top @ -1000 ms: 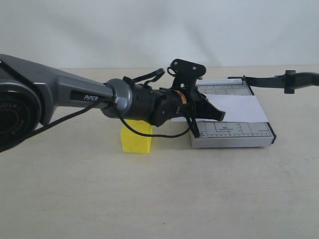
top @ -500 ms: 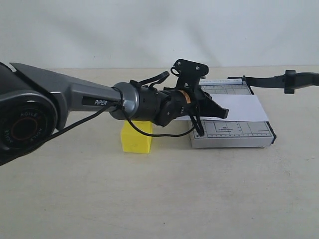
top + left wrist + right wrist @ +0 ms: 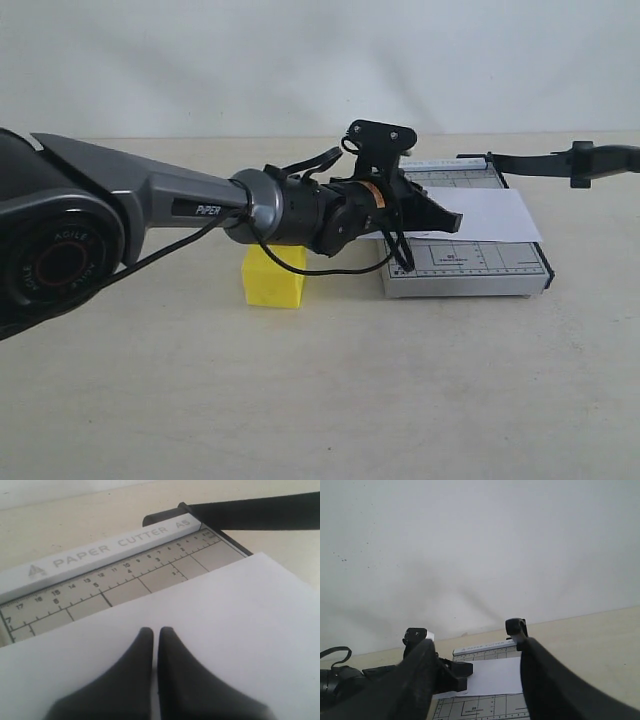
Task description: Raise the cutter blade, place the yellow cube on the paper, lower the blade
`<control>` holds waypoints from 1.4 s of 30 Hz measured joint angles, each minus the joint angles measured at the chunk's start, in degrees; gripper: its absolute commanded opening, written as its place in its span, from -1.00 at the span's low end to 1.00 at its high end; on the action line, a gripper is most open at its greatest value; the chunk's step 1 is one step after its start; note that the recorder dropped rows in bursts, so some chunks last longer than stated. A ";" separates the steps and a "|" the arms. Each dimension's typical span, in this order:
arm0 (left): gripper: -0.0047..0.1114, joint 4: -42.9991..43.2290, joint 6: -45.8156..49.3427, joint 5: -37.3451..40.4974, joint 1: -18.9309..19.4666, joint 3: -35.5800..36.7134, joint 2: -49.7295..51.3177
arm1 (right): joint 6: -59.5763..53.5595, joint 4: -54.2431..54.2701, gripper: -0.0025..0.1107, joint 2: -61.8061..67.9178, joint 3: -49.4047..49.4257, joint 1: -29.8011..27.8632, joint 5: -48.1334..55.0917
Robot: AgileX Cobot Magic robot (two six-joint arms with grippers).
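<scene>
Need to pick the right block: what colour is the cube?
Bright yellow; the cube shows best in the exterior view.

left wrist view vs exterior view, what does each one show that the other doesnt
Only the left wrist view: the lettering PAPER CUTTER A5 on the grey base, readable up close.
Only the exterior view: the yellow cube on the table beside the base, partly behind the left arm, and that arm's length.
Both: the white paper lying on the base, the shut left gripper over the paper, and the black cutter blade lifted off the base.
</scene>
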 measured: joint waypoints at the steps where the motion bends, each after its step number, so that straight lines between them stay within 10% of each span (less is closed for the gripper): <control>1: -0.84 0.00 -0.14 -0.12 -0.12 -0.23 0.00 | 0.00 0.00 -0.07 0.00 0.00 0.00 0.00; 14: -0.84 4.04 -0.26 1.31 -1.29 -6.57 0.63 | 0.00 0.00 -0.07 0.00 0.00 0.00 0.00; 26: -0.84 11.22 7.68 32.95 -0.93 -9.28 -7.45 | 0.00 0.00 -0.07 0.00 0.00 0.00 0.00; 42: -0.84 5.65 6.67 30.60 0.63 -9.39 -7.68 | 0.00 0.00 -0.07 0.00 0.00 0.00 0.00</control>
